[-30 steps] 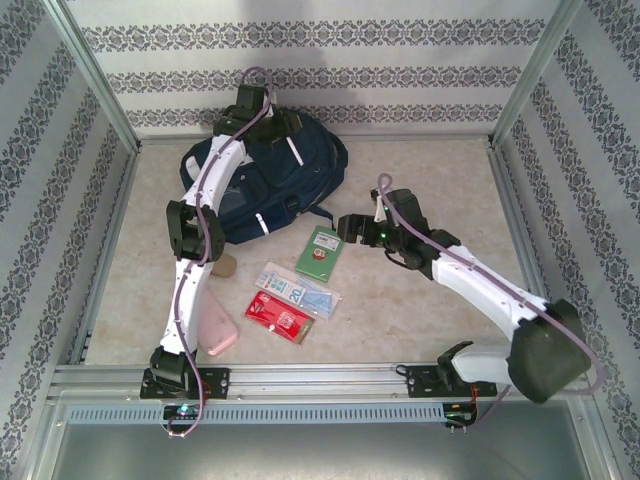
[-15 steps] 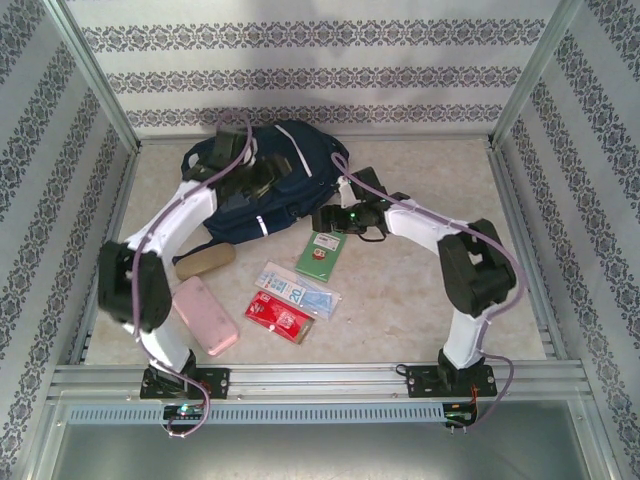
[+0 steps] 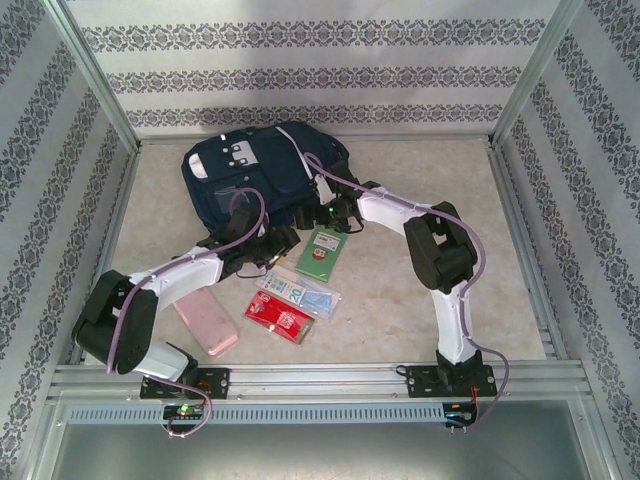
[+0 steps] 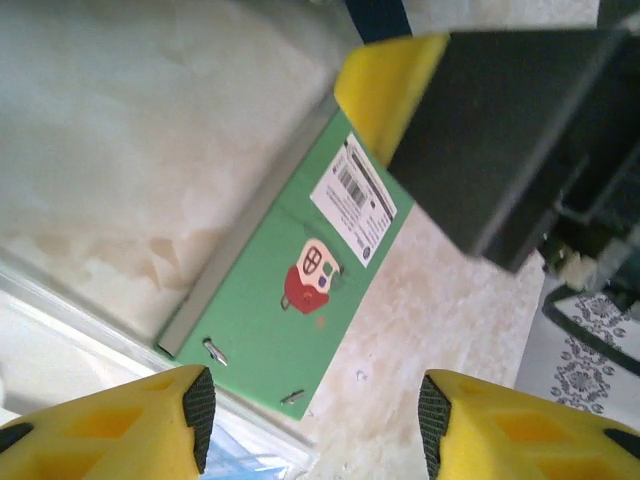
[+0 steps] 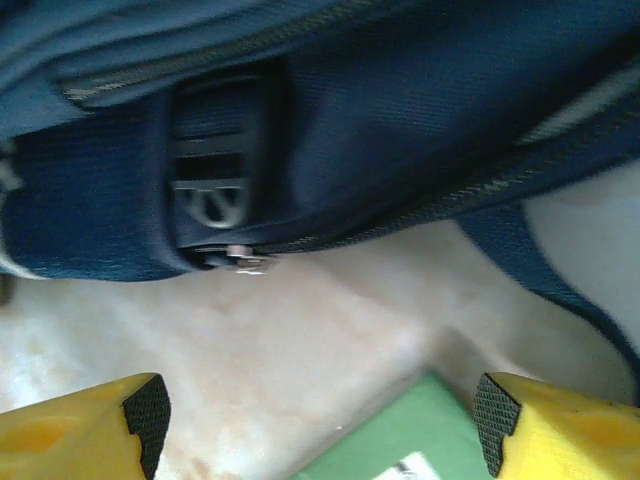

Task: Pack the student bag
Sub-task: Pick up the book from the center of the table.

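Left arm swung down off student bag (image 3: 215, 190), far-left on table (image 3: 420, 300), to green notebook (image 4: 300, 290); my left gripper (image 4: 315, 415) open, empty. My right gripper (image 5: 320, 420) open by zipper pull (image 5: 238, 260). Next, I judge: close both grippers on notebook.

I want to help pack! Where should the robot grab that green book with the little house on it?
Probably across its narrow width, coming straight down from above: the green book lies flat on the table, thin, with both long edges free.
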